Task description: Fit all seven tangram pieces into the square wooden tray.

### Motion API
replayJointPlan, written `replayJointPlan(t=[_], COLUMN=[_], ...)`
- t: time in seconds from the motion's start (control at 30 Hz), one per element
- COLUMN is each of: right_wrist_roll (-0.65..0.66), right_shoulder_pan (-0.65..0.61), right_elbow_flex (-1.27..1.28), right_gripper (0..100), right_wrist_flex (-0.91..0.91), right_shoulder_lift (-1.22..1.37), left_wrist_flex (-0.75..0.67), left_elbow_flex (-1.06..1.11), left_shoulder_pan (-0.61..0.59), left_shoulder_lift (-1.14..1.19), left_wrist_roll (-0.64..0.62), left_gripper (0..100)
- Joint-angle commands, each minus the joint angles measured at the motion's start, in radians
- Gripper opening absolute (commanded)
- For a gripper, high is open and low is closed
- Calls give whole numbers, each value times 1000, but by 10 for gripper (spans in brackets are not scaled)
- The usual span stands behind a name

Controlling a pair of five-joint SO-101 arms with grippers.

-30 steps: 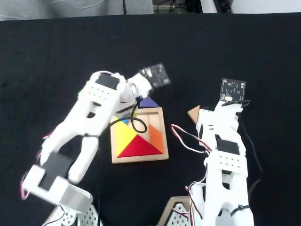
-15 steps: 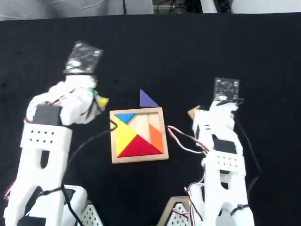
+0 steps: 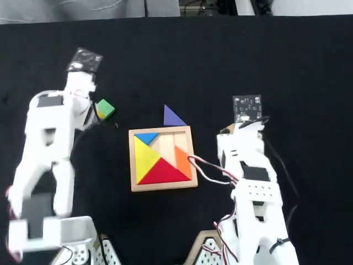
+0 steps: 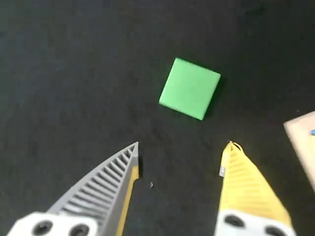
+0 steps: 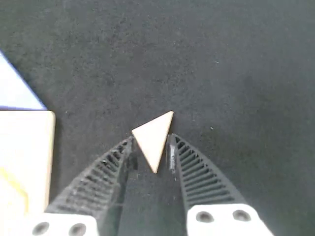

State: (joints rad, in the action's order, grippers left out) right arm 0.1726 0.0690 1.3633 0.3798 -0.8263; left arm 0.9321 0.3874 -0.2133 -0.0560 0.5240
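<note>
- the surface (image 3: pixel 287 61) is covered in matt black cloth.
- the tray (image 3: pixel 163 187) and triangle (image 5: pixel 153 137) are left as bare wood.
- the green square (image 4: pixel 190 88) is painted matt.

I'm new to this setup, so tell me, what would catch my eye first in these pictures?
The wooden tray at the centre of the table, partly filled with bright pieces. The right gripper hovers partly open over a pale triangle beside the tray, while the left gripper hangs open near a green square.
</note>
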Motion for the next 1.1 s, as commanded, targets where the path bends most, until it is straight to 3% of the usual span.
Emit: replayJointPlan(t=[0.0,0.2,0.3,0.4,0.67,0.87,1.07], right_wrist_roll=[28,29,29,29,29,29,29], right_shoulder_pan=[-23,-23,-23,-23,-23,-20,-15], right_elbow_flex=[-5,-5,-7,-7,-8,-8,-8], right_gripper=[117,117,117,117,117,117,117], right_wrist_flex=[-28,-26,-25,-25,-23,-29,-31], right_shoulder_lift=[-22,-22,-22,-22,-22,-22,-25], left_wrist_flex=[137,267,347,405,583,741,804], left_elbow_flex=[-357,-766,-938,-1087,-1435,-1638,-1886], left_shoulder_pan=[51,79,82,79,59,58,51], left_shoulder_lift=[302,592,718,836,1094,1229,1310], left_wrist_roll=[166,186,187,187,239,331,253], left_gripper=[270,270,318,367,366,278,259])
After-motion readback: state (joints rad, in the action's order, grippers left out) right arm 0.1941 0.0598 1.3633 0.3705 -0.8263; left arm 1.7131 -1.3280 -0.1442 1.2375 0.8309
